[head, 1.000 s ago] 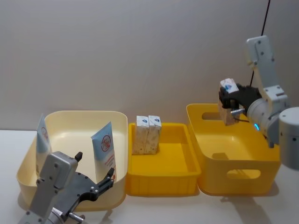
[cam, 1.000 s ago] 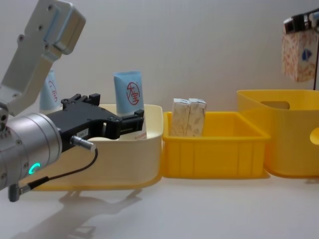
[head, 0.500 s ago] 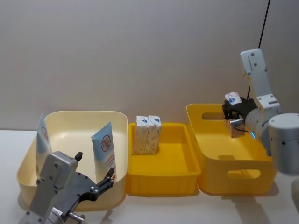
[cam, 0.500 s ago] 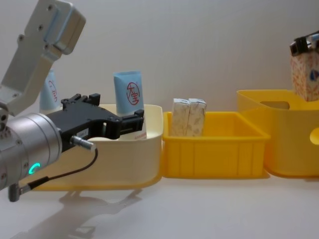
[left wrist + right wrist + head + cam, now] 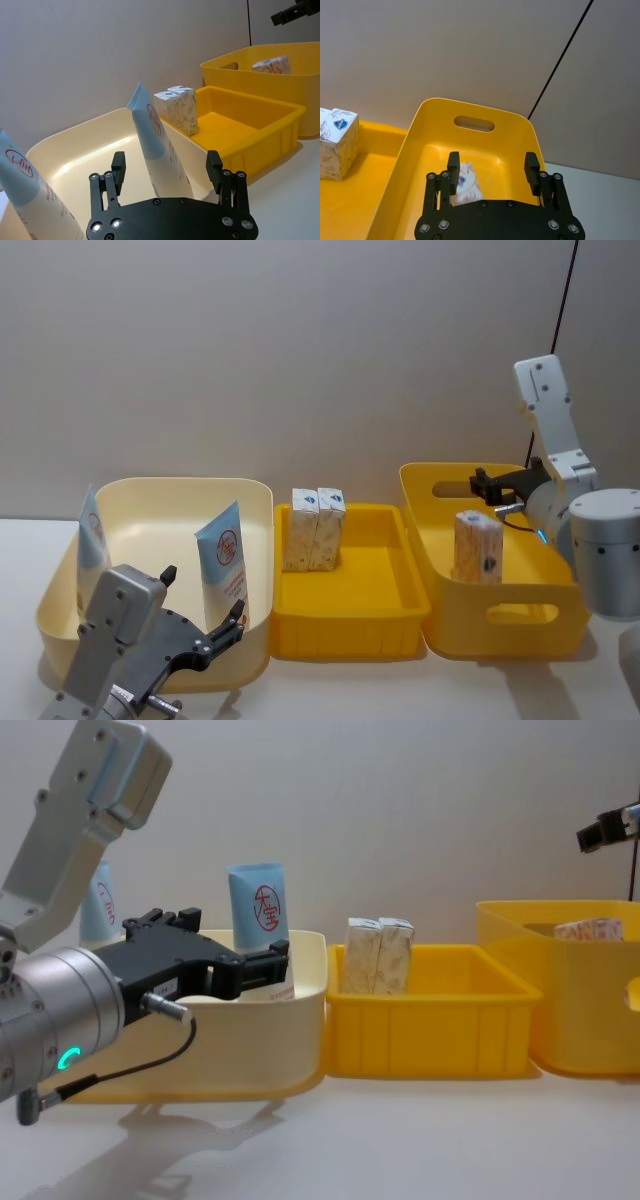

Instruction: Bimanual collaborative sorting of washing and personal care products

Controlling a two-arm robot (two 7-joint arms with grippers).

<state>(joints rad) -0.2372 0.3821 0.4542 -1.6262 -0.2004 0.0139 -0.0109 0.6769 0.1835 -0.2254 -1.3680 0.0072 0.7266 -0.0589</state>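
At right edge, right gripper (image 5: 484, 483), fingers spread and empty, above deep yellow plastic bin (image 5: 500, 626); small beige speckled cardboard box (image 5: 477, 547) inside. At lower left, left gripper (image 5: 203, 592), fingers apart, before cream plastic bin (image 5: 170, 483) with two pale blue squeeze tubes (image 5: 222, 560) (image 5: 92, 545). Two more speckled boxes (image 5: 315, 528) in centre yellow tray (image 5: 345, 627).

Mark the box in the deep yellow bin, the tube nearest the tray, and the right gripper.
box (image 5: 478, 548): head view, front face.
tube (image 5: 222, 565): head view, mid-body.
right gripper (image 5: 492, 162): right wrist view, midway between open jaws.
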